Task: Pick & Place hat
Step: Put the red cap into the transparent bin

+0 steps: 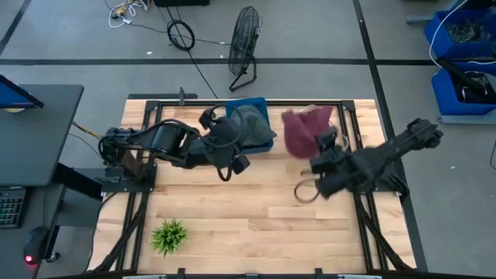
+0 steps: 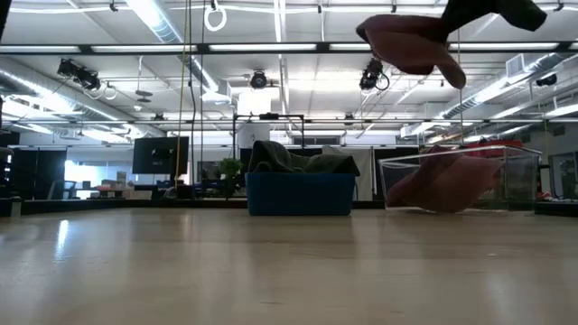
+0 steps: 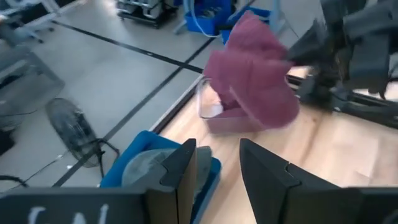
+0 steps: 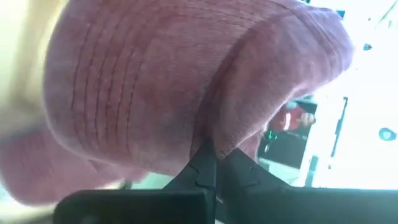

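A maroon hat (image 1: pixel 301 129) hangs from my right gripper (image 1: pixel 318 147), which is shut on it high above the table's far right part; the hat also shows in the low view (image 2: pixel 411 41) and the left wrist view (image 3: pixel 255 74). Below and behind it stands a clear box (image 2: pixel 456 181), through whose wall a maroon shape shows. A grey-green hat (image 1: pixel 252 122) lies in a blue bin (image 1: pixel 263 143) at the far middle of the table. My left gripper (image 3: pixel 217 168) is partly open and empty, beside the blue bin on its near left side (image 1: pixel 231 151). My right gripper pinches a fold of the maroon hat's cloth (image 4: pixel 217 134) between its two fingers (image 4: pixel 200 167). The hat is lifted clear of the table and the box, and it spreads out slack around the fingertips.
A small green plant (image 1: pixel 169 235) stands near the table's front left. A dark loop of cable hangs from the right arm. Bare wood lies in the middle and the near right. A fan (image 1: pixel 244 43) stands on the floor beyond the far edge.
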`<state>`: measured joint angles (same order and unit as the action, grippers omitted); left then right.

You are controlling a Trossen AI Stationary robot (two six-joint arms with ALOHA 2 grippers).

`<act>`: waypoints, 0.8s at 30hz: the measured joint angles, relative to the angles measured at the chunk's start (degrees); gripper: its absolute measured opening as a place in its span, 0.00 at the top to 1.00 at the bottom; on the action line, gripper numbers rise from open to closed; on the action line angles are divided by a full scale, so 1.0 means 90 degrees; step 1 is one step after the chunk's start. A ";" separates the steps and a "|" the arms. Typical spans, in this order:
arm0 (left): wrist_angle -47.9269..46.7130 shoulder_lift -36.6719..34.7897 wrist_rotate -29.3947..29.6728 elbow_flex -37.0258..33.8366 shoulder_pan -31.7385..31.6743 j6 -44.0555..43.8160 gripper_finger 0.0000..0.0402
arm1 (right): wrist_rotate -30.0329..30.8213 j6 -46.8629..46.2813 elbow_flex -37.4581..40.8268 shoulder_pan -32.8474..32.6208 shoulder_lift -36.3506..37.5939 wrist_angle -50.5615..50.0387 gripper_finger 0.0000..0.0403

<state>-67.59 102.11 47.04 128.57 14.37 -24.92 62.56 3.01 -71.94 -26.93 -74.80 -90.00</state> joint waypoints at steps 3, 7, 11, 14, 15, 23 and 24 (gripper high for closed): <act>-0.0203 0.0002 0.0335 0.0000 -0.0002 -0.0171 0.69 | -0.0288 0.1006 0.0157 0.0417 0.0569 0.0114 0.99; -0.0472 0.0007 0.0394 0.0000 -0.0046 -0.0412 0.69 | -0.1415 0.2015 0.0748 0.0859 0.1373 0.0608 0.99; -0.0625 0.0012 0.0400 0.0000 -0.0049 -0.0542 0.69 | -0.1991 0.2644 0.1581 0.1106 0.2159 0.0818 1.00; -0.0619 0.0012 0.0401 0.0000 -0.0049 -0.0544 0.69 | -0.1998 0.2922 0.2205 0.1192 0.2627 0.0931 1.00; -0.0619 0.0012 0.0401 0.0000 -0.0046 -0.0544 0.69 | -0.1996 0.3104 0.2432 0.1219 0.2758 0.0942 1.00; -0.0609 0.0012 0.0401 -0.0001 -0.0073 -0.0496 0.69 | 0.0041 0.5447 0.4084 0.1618 0.3395 0.1481 1.00; -0.0607 0.0012 0.0401 0.0000 -0.0076 -0.0485 0.69 | 0.0189 0.5711 0.4190 0.1661 0.3411 0.1592 1.00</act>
<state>-73.06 102.21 50.65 128.57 13.68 -29.29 64.25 54.41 -34.23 -11.99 -44.10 -75.67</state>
